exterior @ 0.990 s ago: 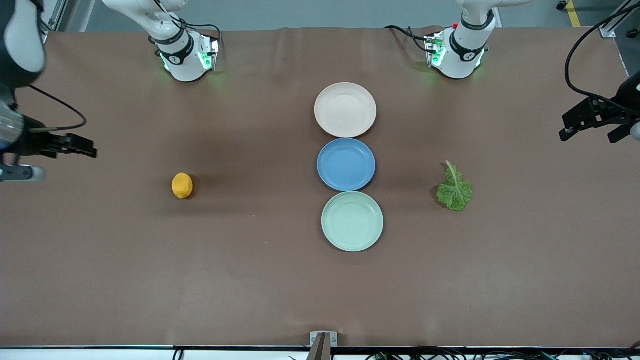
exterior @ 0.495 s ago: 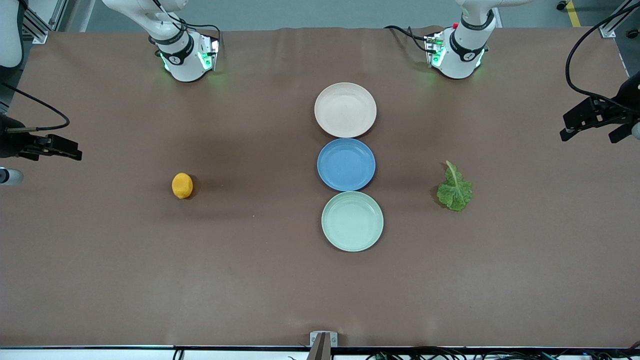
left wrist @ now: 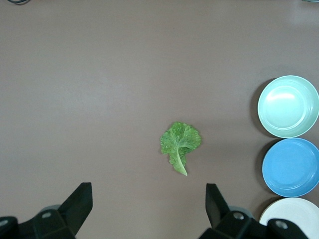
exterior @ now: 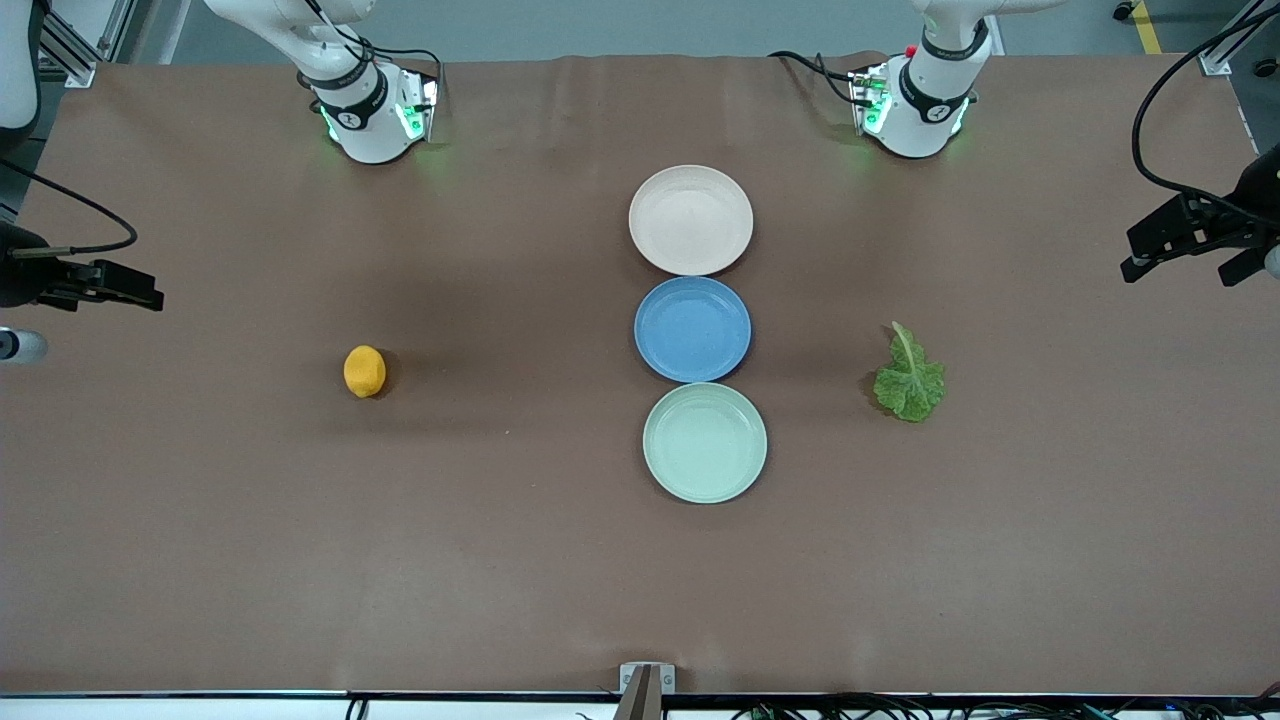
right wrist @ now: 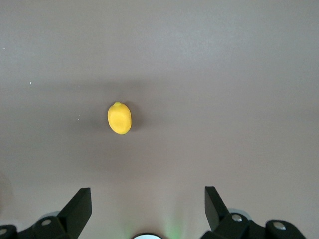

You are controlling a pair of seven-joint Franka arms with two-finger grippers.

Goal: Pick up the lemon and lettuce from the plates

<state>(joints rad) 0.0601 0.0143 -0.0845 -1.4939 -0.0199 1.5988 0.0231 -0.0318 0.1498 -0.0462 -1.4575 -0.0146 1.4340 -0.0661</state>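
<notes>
Brown table (exterior: 300, 560), lemon (exterior: 364, 371) and lettuce (exterior: 909, 379) off the plates (exterior: 691, 220), left gripper (left wrist: 148, 204) and right gripper (right wrist: 148, 205) raised, both wide, empty

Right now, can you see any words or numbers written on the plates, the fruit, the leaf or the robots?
No text can be read anywhere.
The pink plate, blue plate and green plate are plain.
The lemon and lettuce are bare.
The round marks on the robot bases are too small to read.
</notes>
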